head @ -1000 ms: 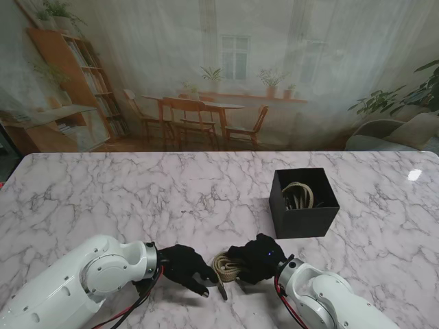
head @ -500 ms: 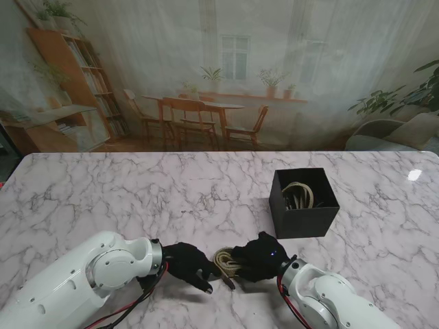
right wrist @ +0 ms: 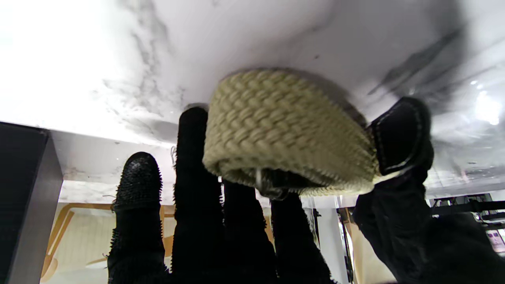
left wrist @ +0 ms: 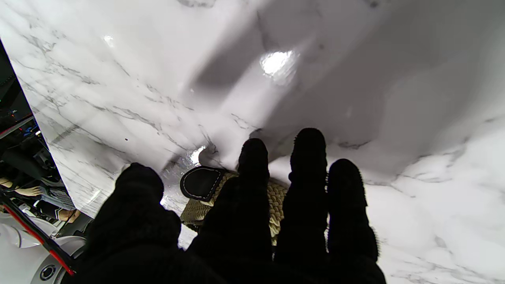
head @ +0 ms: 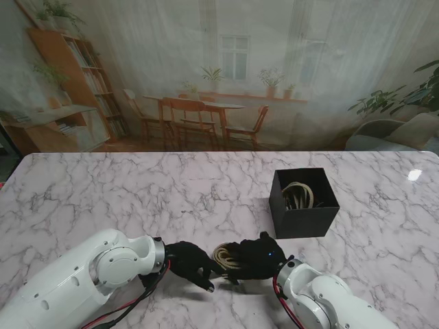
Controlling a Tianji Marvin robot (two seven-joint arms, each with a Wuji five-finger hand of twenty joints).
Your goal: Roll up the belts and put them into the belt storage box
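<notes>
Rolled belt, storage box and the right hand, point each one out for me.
Rolled belt (right wrist: 284,130), right wrist view, on its woven outer side.
Storage box (head: 302,222), stand view, on its near black wall.
Right hand (head: 259,256), stand view, on the back of the hand.

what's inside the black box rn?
The black box holds one coiled tan belt with dark strands beside it. The box floor beneath and the near inner wall are hidden; the buckle can't be made out.

Near the table's (head: 103,199) front edge, the right hand (head: 257,256) clasps a rolled tan belt (head: 223,256), the left hand (head: 188,262) touching its other side. Farther off to the right, the black storage box (head: 303,202) holds another coiled belt (head: 298,195).
</notes>
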